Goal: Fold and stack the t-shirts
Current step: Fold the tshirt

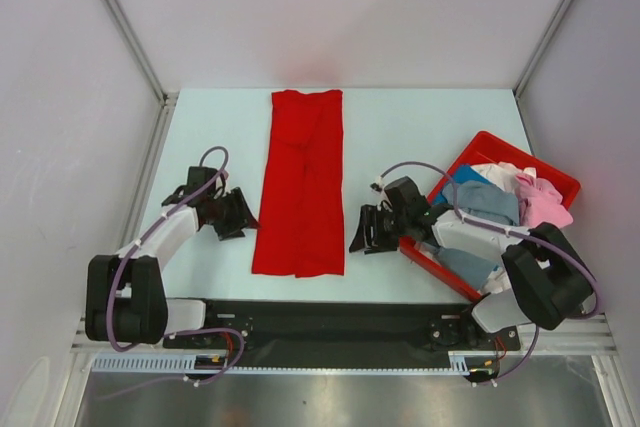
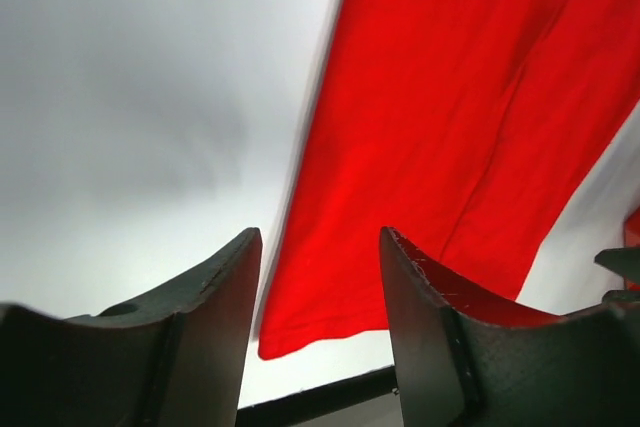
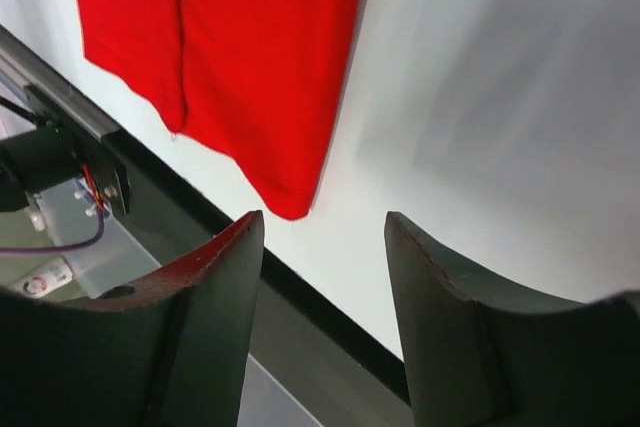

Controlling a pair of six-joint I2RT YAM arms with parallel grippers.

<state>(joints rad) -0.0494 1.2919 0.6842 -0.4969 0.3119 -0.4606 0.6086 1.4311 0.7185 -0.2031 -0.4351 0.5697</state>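
Two black-and-white arms (image 1: 165, 235), purple cables (image 1: 212, 155), dark wedge-shaped fingers (image 2: 205, 327)

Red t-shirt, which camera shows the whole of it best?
The top external view: the red t-shirt lies there whole, a long folded strip. The left wrist view shows only its near end and part of the body; the right wrist view only its near end.

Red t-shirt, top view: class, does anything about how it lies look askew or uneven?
Yes. The red t-shirt lies folded into a long strip that widens toward its near end. Its near hem is stepped: the layers do not line up, clearest in the right wrist view.
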